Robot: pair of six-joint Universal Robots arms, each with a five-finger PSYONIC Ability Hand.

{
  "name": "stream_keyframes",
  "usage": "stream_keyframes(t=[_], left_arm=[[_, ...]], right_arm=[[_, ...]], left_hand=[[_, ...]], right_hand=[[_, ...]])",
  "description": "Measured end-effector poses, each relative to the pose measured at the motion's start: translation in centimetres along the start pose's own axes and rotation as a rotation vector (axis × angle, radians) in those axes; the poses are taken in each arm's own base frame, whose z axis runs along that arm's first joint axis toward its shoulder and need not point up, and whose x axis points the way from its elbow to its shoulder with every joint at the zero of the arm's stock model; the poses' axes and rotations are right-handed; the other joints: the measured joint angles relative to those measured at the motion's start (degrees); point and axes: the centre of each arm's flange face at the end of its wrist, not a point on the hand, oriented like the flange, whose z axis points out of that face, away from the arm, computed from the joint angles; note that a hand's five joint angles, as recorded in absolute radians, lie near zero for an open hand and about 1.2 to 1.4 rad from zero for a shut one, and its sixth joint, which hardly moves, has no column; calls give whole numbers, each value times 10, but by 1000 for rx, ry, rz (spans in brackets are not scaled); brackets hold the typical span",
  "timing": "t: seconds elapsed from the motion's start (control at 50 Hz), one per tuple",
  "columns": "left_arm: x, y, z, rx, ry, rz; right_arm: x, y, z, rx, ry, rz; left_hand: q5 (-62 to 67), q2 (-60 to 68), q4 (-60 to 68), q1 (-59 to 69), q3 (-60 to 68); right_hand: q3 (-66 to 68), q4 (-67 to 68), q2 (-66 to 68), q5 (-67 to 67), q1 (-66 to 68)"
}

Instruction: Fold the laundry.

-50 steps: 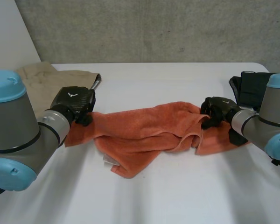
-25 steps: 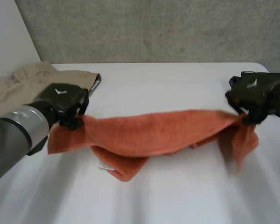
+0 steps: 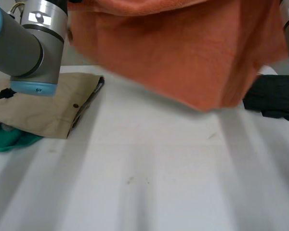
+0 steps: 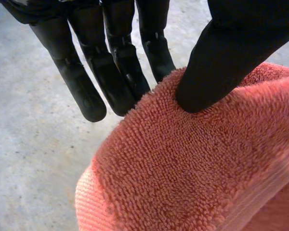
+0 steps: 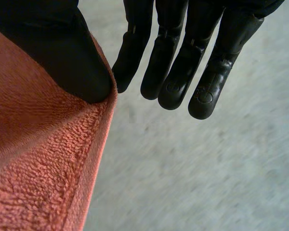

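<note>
Item: orange terry-cloth towel (image 3: 183,57). It is held in the air above the white table (image 3: 149,183), well clear of the surface. It hangs broad between the two arms, with one lower corner drooping lowest, towards the right.

Progress (judgement): early. The towel hangs as a loose sheet with no neat fold in it. Left to do: lay it flat, fold it, set it aside. Other laundry is also waiting.

Left hand (image 4: 115,62), left wrist view: fingers almost straight. The thumb (image 4: 231,53) presses down into the pile and clamps the towel's rolled top edge against the fingers. A firm pinch, hand otherwise extended.

Right hand (image 5: 178,57), right wrist view: same posture. Fingers are straight and slightly spread. The thumb (image 5: 58,48) sits on the towel at its hemmed edge and nips it against the nearest finger. Only a narrow margin of cloth is caught, so this grip looks the weaker of the two.

Surroundings: left arm (image 3: 24,43) is raised high. A flat khaki garment (image 3: 48,106) lies under it on the table, with a teal cloth (image 3: 9,139) peeking out below. A black cloth (image 3: 274,96) lies at the table's right side.
</note>
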Motion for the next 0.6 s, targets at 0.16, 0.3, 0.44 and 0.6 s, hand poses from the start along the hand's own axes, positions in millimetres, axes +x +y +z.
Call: stream_keyframes(t=[0.16, 0.3, 0.44, 0.6], left_arm=[[-9, 9, -44, -193, 7, 3], [3, 53, -125, -499, 94, -17], [30, 110, -196, -791, 203, -30], [43, 141, -213, -909, 251, -26]], right_arm=[[-12, -5, -35, 25, -165, 89], [-45, 7, -115, -141, -499, 182], [-94, 33, -204, -390, -835, 312], [-129, 59, -231, -526, -940, 383]], left_hand=[[0, 1, 0, 0, 0], [0, 1, 1, 0, 1], [0, 1, 2, 0, 1], [-47, -68, -69, -59, -67]], right_hand=[[0, 0, 0, 0, 4], [0, 0, 0, 0, 4], [0, 1, 0, 2, 7], [0, 2, 0, 3, 7]])
